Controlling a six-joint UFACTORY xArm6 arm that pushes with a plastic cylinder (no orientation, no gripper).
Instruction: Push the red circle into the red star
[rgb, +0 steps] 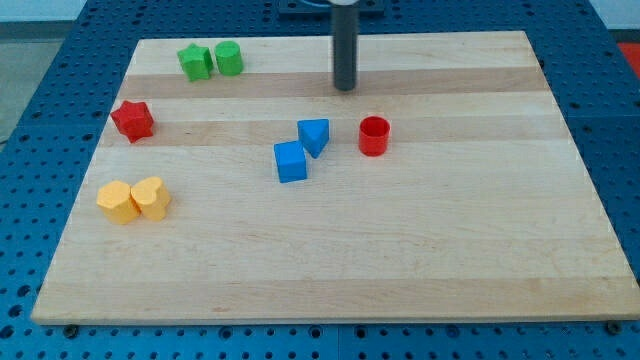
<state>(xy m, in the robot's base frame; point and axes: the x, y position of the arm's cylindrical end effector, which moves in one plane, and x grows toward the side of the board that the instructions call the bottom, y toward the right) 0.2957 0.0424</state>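
The red circle (374, 136) stands on the wooden board right of centre. The red star (132, 120) lies near the board's left edge, far from the circle. My tip (345, 88) is at the lower end of the dark rod, toward the view's top and a little left of the red circle, apart from it. Between the circle and the star lie a blue triangle-like block (314, 136) and a blue cube (290, 161), touching each other just left of the circle.
A green star (195, 62) and a green rounded block (229, 58) sit together at the board's top left. Two yellow blocks (133, 200) sit together at the lower left. The wooden board (400, 260) lies on a blue perforated table.
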